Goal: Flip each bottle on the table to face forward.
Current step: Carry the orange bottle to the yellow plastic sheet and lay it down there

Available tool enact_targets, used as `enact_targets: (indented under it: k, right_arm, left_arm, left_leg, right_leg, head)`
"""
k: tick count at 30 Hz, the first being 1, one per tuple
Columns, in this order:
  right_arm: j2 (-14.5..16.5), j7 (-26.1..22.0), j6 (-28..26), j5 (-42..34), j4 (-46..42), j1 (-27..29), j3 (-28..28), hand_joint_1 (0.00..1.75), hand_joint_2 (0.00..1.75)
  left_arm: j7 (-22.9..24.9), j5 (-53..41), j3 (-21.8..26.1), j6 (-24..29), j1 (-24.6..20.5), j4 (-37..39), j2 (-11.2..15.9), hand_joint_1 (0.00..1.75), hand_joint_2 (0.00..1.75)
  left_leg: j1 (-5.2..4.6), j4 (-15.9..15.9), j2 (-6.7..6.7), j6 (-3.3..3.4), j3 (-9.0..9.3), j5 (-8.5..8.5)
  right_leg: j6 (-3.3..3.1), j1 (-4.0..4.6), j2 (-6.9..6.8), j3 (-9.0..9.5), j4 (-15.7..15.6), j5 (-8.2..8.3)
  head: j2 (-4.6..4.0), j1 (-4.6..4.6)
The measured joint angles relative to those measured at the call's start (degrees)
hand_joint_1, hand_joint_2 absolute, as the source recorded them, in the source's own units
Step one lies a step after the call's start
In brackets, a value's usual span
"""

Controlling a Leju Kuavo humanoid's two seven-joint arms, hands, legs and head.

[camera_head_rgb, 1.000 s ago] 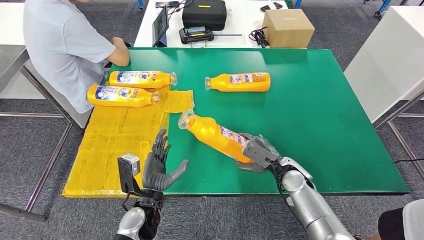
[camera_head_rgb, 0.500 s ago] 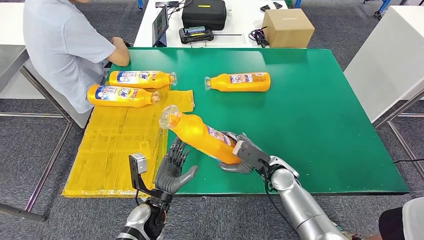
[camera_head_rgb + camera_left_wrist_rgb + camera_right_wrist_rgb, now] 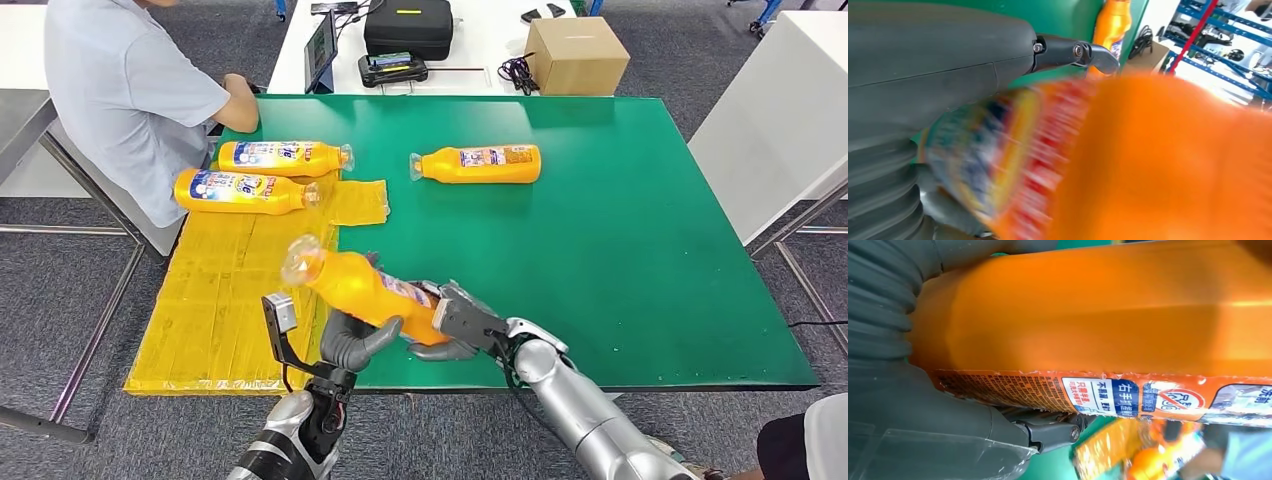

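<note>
The right hand [image 3: 447,325] grips the bottom end of an orange plastic bottle [image 3: 365,288] and holds it up off the green table [image 3: 620,230]. The bottle is tilted, with its clear cap end pointing up and away to the left of that hand. In the right wrist view the orange side of the bottle [image 3: 1098,310] sits tight against the grey hand [image 3: 923,405], and a strip of its label with small print runs along it.

The left hand [image 3: 352,340] is under the middle of the same bottle, with its thumb curled up against the orange side. I cannot tell if this hand is really gripping the bottle or just touching it from below. In the left wrist view the bottle [image 3: 1148,165] is a big orange blur right next to the grey hand [image 3: 923,75].

To the left of both hands, a crinkly yellow sheet [image 3: 230,290] lies over the table's edge.

Farther away from the hands, two more orange bottles with blue and white labels lie on their sides near the far end of the yellow sheet, one [image 3: 245,191] a bit nearer than the other [image 3: 283,157]. A fourth orange bottle [image 3: 478,164] lies on its side farther out on the green table, ahead of the right hand.

A person in a light blue shirt [image 3: 125,90] sits beside the two bottles at the far left corner.
</note>
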Motion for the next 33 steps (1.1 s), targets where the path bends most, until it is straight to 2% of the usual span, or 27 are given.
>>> enact_targets:
  k: [9, 10, 13, 14, 15, 17, 18, 19, 22, 27, 33]
  right_arm:
    - [0.9, -0.1, -0.6, -0.3, 2.0, 0.2, 1.8, 1.75, 1.75]
    - [1.0, -0.1, -0.6, -0.4, 2.1, 0.2, 1.9, 1.75, 1.75]
    - [1.2, -0.1, -0.7, -0.7, 2.6, 0.3, 2.0, 1.72, 1.75]
    - [1.3, -0.1, -0.7, -0.7, 2.8, 0.3, 2.0, 1.64, 1.75]
    - [1.3, -0.2, -0.7, -0.8, 2.9, 0.3, 2.0, 1.30, 1.75]
    - [1.4, -0.3, -0.8, -0.9, 3.1, 0.3, 2.1, 0.45, 1.75]
    - [1.5, -0.4, -0.9, -1.0, 3.2, 0.3, 2.1, 0.09, 1.75]
    - [1.6, -0.4, -0.9, -1.1, 3.2, 0.4, 2.1, 0.00, 1.31]
    - [1.7, 0.2, -1.0, -1.6, 3.5, 0.7, 2.1, 0.00, 0.00]
    - [1.7, 1.2, -1.7, -1.8, 4.2, 1.4, 2.0, 0.00, 0.00]
    - [1.7, 1.2, -1.8, -1.8, 4.5, 1.8, 1.9, 0.00, 0.00]
  left_arm:
    - [-0.8, -0.5, -0.1, 1.2, 0.2, -2.2, 0.0, 0.00, 1.75]
    - [-0.9, -0.2, -0.1, 0.9, 0.3, -2.4, 0.0, 0.22, 1.75]
    - [-0.9, 0.5, -0.1, 0.3, 0.4, -2.8, 0.0, 1.53, 1.75]
    - [-1.0, 0.6, -0.2, 0.2, 0.5, -2.9, 0.0, 1.75, 1.75]
    - [-1.3, 0.5, -0.2, 0.3, 0.5, -3.0, 0.0, 1.75, 1.75]
    - [-2.0, 0.3, -0.4, 0.3, 0.6, -3.3, 0.0, 1.75, 1.75]
    - [-2.2, 0.2, -0.4, 0.4, 0.7, -3.5, 0.0, 1.75, 1.75]
    - [-2.4, 0.1, -0.4, 0.4, 0.7, -3.5, 0.0, 1.75, 1.75]
    - [-2.8, -0.5, -0.4, 0.6, 0.8, -3.9, 0.0, 1.75, 1.75]
    - [-2.9, -4.6, -0.3, 3.0, 0.9, -5.0, 0.0, 1.75, 1.75]
    - [-2.9, -5.4, -0.2, 3.4, 1.0, -5.9, 0.0, 1.75, 1.75]
  left_leg:
    - [0.00, 0.0, 0.02, 0.00, -0.04, 0.00]
    - [0.00, 0.0, 0.02, 0.00, -0.04, 0.00]
    - [0.00, 0.0, 0.02, 0.00, -0.05, 0.00]
    - [0.00, 0.0, 0.02, 0.00, -0.05, 0.00]
    - [0.00, 0.0, 0.02, 0.00, -0.05, 0.00]
    - [0.00, 0.0, 0.02, 0.00, -0.05, 0.00]
    - [0.00, 0.0, 0.02, 0.00, -0.05, 0.00]
    - [0.00, 0.0, 0.02, 0.00, -0.05, 0.00]
    - [0.00, 0.0, 0.01, 0.00, -0.07, 0.00]
    - [0.00, 0.0, 0.02, 0.00, -0.07, 0.00]
    - [0.00, 0.0, 0.02, 0.00, -0.07, 0.00]
  right_leg:
    - [0.00, 0.00, 0.01, -0.06, 0.0, 0.00]
    - [0.00, 0.00, 0.01, -0.06, 0.0, 0.00]
    - [0.00, 0.00, 0.01, -0.06, 0.0, 0.00]
    - [0.00, 0.00, 0.01, -0.06, 0.0, 0.00]
    - [0.00, 0.00, 0.01, -0.07, 0.0, 0.00]
    - [0.00, 0.00, 0.01, -0.07, 0.0, 0.00]
    - [0.00, 0.00, 0.01, -0.07, 0.0, 0.00]
    - [0.00, 0.00, 0.01, -0.07, 0.0, 0.00]
    - [0.00, 0.00, 0.00, -0.09, 0.0, 0.00]
    - [0.00, 0.00, 0.01, -0.09, 0.0, 0.00]
    - [0.00, 0.00, 0.01, -0.09, 0.0, 0.00]
  head:
    - [0.00, 0.00]
    - [0.00, -0.01]
    - [0.00, -0.01]
    - [0.00, -0.01]
    - [0.00, -0.01]
    - [0.00, 0.00]
    - [0.00, 0.00]
    - [0.00, 0.00]
    - [0.00, 0.00]
    - [0.00, -0.01]
    - [0.00, -0.01]
